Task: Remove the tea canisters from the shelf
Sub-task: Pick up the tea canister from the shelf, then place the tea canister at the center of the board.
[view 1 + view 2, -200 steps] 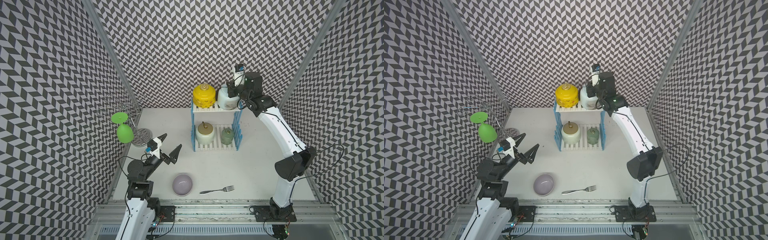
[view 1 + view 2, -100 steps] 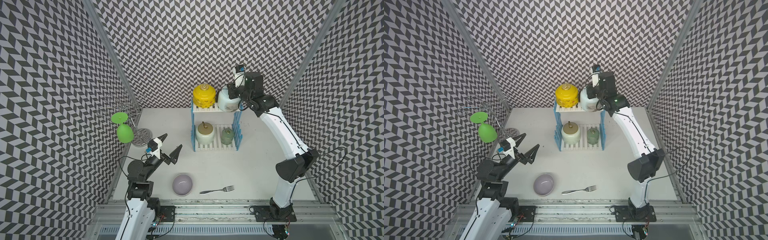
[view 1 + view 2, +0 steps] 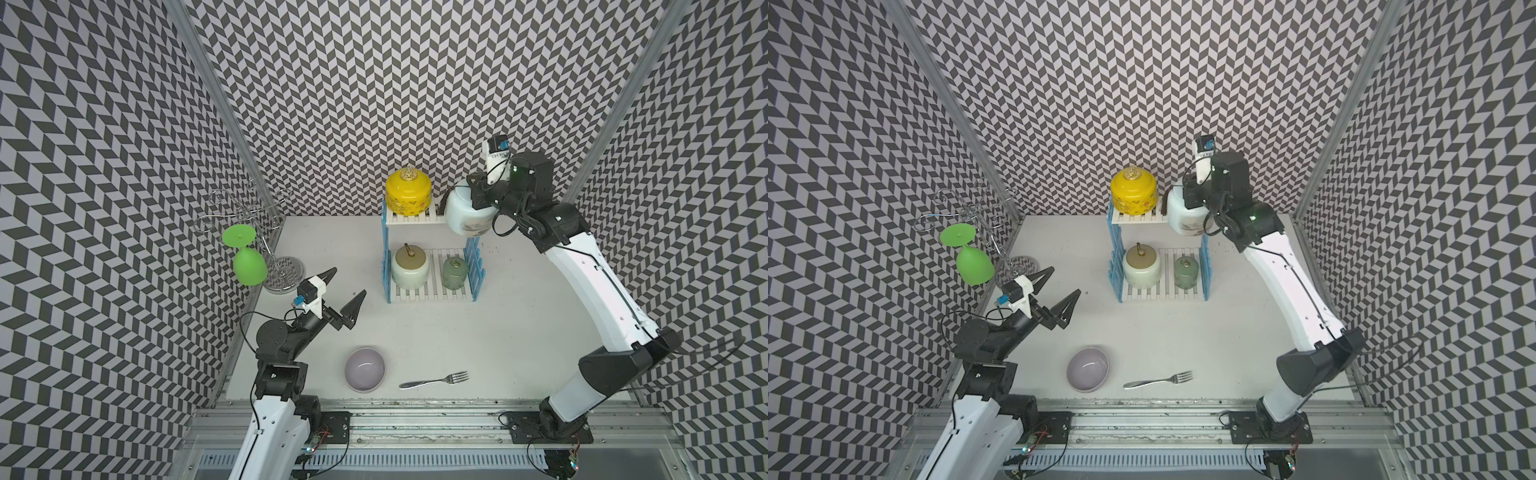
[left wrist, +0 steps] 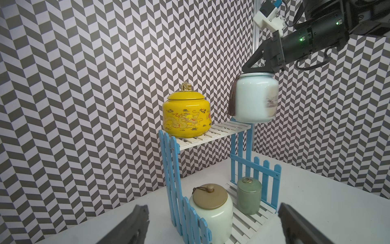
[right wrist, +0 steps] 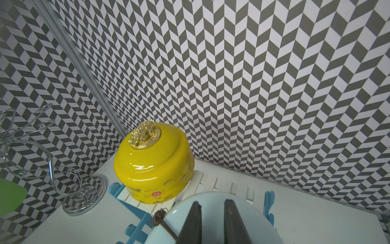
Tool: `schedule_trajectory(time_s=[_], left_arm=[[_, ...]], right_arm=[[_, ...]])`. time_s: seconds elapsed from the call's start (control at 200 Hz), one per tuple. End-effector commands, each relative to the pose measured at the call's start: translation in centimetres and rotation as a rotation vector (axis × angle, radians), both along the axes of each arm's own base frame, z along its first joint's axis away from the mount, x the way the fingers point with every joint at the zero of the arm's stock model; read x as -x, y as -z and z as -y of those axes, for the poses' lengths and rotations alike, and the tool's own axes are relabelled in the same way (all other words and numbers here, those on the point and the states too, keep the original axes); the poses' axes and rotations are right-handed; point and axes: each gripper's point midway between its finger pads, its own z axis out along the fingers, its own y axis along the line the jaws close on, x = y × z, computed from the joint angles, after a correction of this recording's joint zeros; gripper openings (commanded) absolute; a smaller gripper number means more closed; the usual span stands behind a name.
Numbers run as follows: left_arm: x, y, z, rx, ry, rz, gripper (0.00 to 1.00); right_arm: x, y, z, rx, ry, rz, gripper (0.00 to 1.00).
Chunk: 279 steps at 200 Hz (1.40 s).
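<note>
My right gripper (image 4: 255, 67) is shut on the lid knob of the pale blue-white canister (image 3: 467, 212) (image 4: 253, 101). That canister hangs just above the right end of the shelf's (image 3: 411, 220) top tier, with a brown tassel dangling at its side. The yellow canister (image 3: 409, 195) (image 5: 154, 166) stands on the left of the top tier. On the bottom tier sit the cream canister (image 3: 410, 268) with its tan lid and the small grey-green canister (image 3: 454, 272). Raised at the front left, well short of the shelf, my left gripper (image 3: 348, 281) is open and holds nothing.
A chrome wire stand (image 3: 249, 208) at the left wall holds a green goblet (image 3: 245, 262) upside down. A lilac bowl (image 3: 365, 369) and a fork (image 3: 434, 380) lie near the front edge. Patterned walls close in the back and both sides.
My right gripper has raised the pale blue-white canister off the top tier and carried it slightly right and toward the front. The left arm has not moved.
</note>
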Motion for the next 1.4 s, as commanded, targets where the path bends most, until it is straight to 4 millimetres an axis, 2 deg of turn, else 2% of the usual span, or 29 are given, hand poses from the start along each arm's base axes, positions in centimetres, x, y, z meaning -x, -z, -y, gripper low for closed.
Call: schedule_trajectory(time_s=[0.0, 0.16, 0.33, 0.521, 0.701, 0.786, 1.006, 1.167, 1.392], left_arm=[[-0.1, 0.3, 0.0, -0.006, -0.007, 0.009, 1.00], [-0.1, 0.3, -0.1, -0.001, -0.010, 0.007, 1.00], [0.1, 0.2, 0.0, 0.004, -0.004, 0.017, 1.00], [-0.1, 0.2, -0.3, -0.004, -0.020, 0.021, 1.00], [-0.3, 0.4, -0.6, -0.008, -0.037, 0.013, 1.00], [-0.3, 0.3, -0.7, -0.004, -0.034, 0.016, 1.00], [-0.6, 0.6, -0.9, -0.009, -0.045, 0.007, 1.00], [-0.8, 0.9, -1.1, -0.013, -0.054, 0.000, 1.00], [-1.0, 1.0, -1.5, -0.017, -0.074, -0.003, 1.00]], right_arm=[[3.6, -8.6, 2.7, -0.127, 0.058, 0.278, 0.00], [6.5, -7.4, 5.2, -0.127, 0.116, 0.307, 0.00], [9.7, -5.6, 7.0, -0.136, 0.135, 0.320, 0.00], [13.1, -1.9, 8.9, -0.164, 0.157, 0.324, 0.00], [15.4, 1.9, 10.7, -0.208, 0.200, 0.275, 0.00], [16.1, 3.7, 11.1, -0.221, 0.207, 0.253, 0.00], [17.8, 7.6, 13.8, -0.246, 0.317, 0.235, 0.00], [18.3, 11.0, 14.9, -0.270, 0.381, 0.172, 0.00], [18.6, 14.5, 16.0, -0.300, 0.456, 0.089, 0.00]])
